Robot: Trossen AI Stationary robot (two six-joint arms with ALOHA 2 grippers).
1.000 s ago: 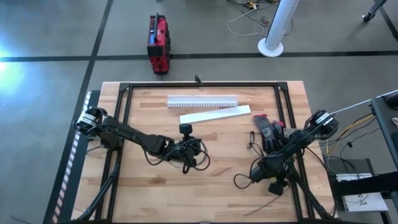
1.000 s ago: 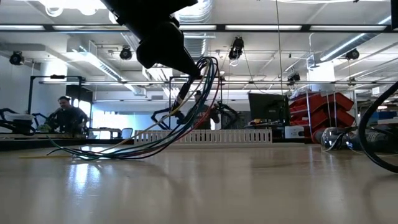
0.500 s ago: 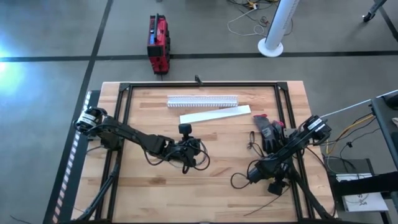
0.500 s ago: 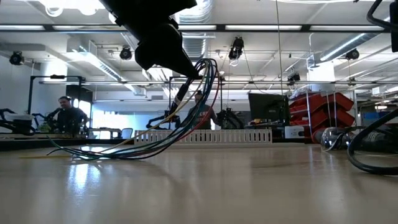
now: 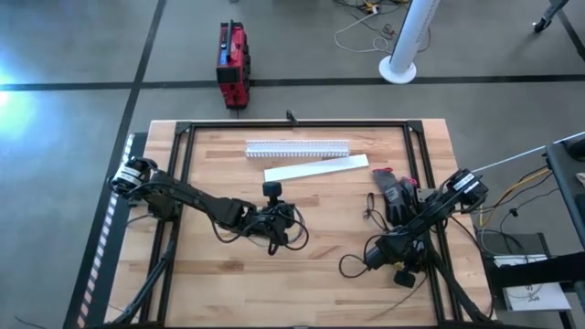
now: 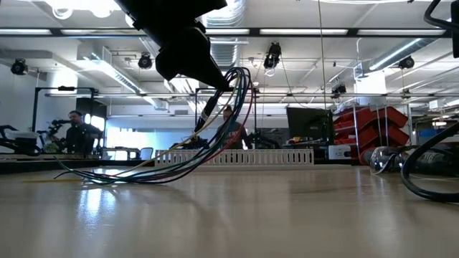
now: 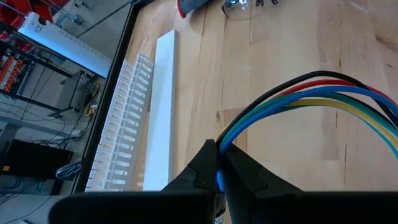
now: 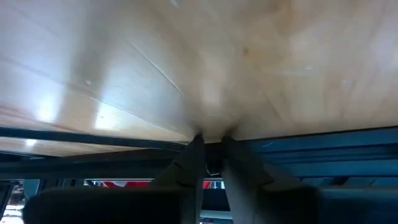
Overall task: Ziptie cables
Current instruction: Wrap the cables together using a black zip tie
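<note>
The left gripper pinches a bundle of coloured cables above the middle of the wooden table. The right gripper, fingers nearly pressed together, points down at the table's right edge.

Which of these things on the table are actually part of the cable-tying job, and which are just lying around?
In the job:
cables, held in the left gripper
right gripper, low at the table's near right

Lying about:
slotted duct
white cover strip
gloves
red case on the floor
</note>
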